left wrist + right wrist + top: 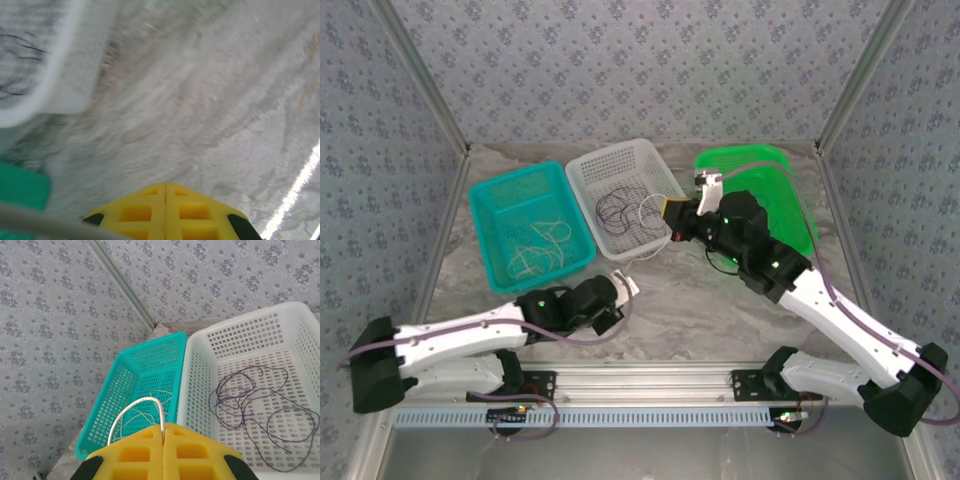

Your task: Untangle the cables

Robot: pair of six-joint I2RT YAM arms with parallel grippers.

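Observation:
My right gripper (pixel 163 425) is shut on a pale whitish cable (pixel 131 411) that arches up and left out of its yellow fingertips. In the top view this gripper (pixel 667 210) hangs over the right side of the white basket (pixel 582 172), with the pale loop (pixel 645 208) beside it. A dark purple cable (pixel 250 399) lies in loose loops on the white basket's floor (pixel 618 210). More pale cables (pixel 542 245) lie in the teal basket (pixel 485 235). My left gripper (pixel 165 185) is shut on nothing, low over the bare table (pixel 628 287) in front of the white basket.
A green basket (pixel 780 175) stands at the back right, behind my right arm. The teal basket (pixel 107 405) and white basket (pixel 197 375) sit side by side, touching. Patterned walls and metal posts enclose the table. The white basket's corner (pixel 60 95) is near my left gripper.

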